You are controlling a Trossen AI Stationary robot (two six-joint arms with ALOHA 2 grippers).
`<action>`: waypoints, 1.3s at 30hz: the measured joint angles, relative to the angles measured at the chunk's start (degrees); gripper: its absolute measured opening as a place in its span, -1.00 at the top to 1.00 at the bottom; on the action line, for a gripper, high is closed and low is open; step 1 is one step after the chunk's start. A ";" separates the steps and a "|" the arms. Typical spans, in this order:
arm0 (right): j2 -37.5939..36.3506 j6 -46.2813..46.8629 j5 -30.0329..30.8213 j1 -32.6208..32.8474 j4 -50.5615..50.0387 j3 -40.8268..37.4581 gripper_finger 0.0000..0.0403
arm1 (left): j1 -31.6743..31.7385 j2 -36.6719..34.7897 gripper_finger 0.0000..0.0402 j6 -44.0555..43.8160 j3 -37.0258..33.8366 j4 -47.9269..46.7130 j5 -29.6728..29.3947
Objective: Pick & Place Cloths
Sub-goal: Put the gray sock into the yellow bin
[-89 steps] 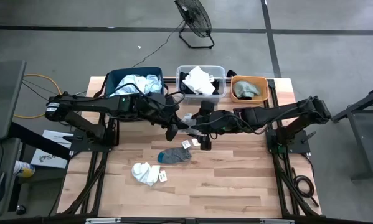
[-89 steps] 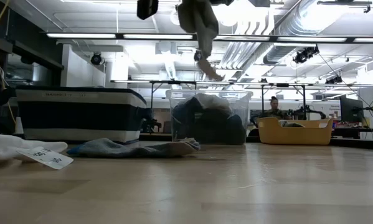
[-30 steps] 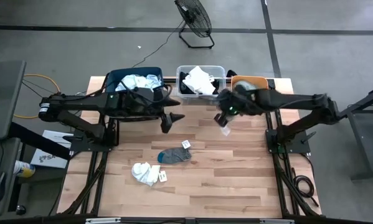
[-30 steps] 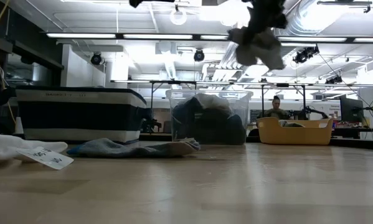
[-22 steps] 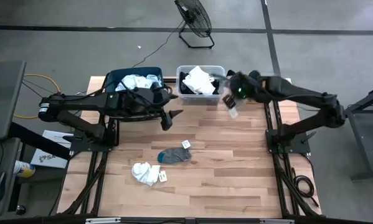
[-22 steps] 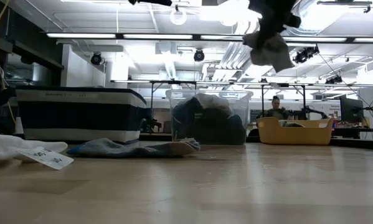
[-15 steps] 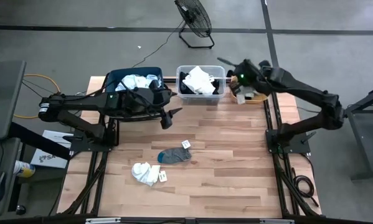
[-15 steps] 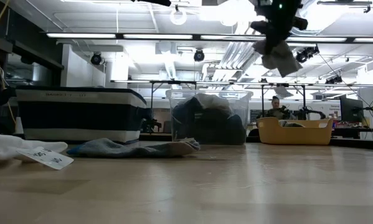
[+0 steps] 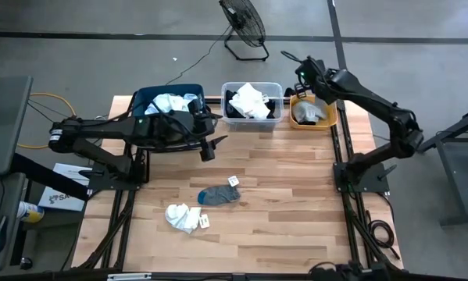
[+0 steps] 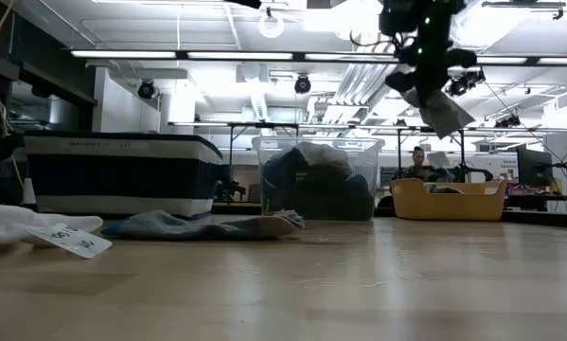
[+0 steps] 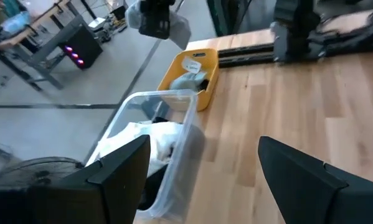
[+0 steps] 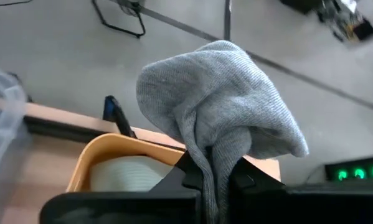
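Over orange tub (image 12: pixel 102 155): grey ribbed sock (image 12: pixel 226 106) (bunched).

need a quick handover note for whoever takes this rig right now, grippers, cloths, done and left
Right gripper: shut on a grey sock, held high over the orange tub.
Left gripper: open, empty, waiting by the navy bin.
Done: cloths already lie in the navy bin, the clear tub and the orange tub.
Left: drop this sock; then the dark grey sock and the white cloth on the table.
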 joint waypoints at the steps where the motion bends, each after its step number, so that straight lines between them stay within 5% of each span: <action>1: 0.69 1.08 -0.02 -0.67 0.01 0.00 0.97 | 0.00 0.07 -0.46 0.70 0.00 -0.17 -0.73; 9: 7.62 8.33 -1.60 -2.75 0.01 -0.07 0.97 | 0.02 0.06 -0.46 3.77 0.00 -0.36 -8.17; 13: 11.51 12.19 -7.61 -4.29 -0.84 -0.07 0.97 | 0.02 0.04 -0.46 4.66 0.00 -3.36 -8.66; 21: 16.06 15.45 -10.23 -4.64 -2.31 -0.09 0.97 | 3.08 -0.04 -0.46 2.25 0.00 -12.50 -8.29; 39: 16.55 24.78 -18.11 -7.35 9.99 -14.40 0.97 | 15.55 -5.03 -0.46 0.83 0.00 -15.05 4.32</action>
